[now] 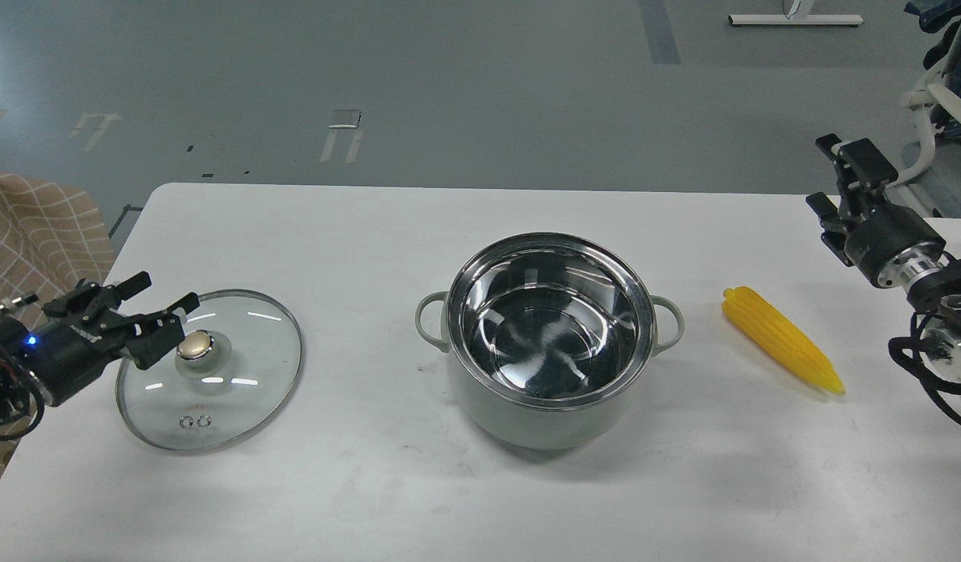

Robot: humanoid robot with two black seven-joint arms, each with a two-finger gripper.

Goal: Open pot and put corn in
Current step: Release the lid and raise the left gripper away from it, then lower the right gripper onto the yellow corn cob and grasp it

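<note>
The pale grey-green pot (549, 406) stands open at the table's middle, its shiny steel inside empty. Its clear glass lid (246, 343) with the brass-coloured knob (194, 345) lies flat on the table at the left. My left gripper (164, 295) is open and empty, just up and left of the knob, apart from it. The yellow corn (783, 339) lies on the table to the right of the pot, its point toward the front right. My right gripper (843, 176) is open and empty, raised above the table's far right edge, beyond the corn.
The white table (371, 234) bears the pot, the lid and the corn. A checked beige cloth (35, 234) hangs beside the table's left edge. White frame tubing (929, 109) stands on the floor at the far right.
</note>
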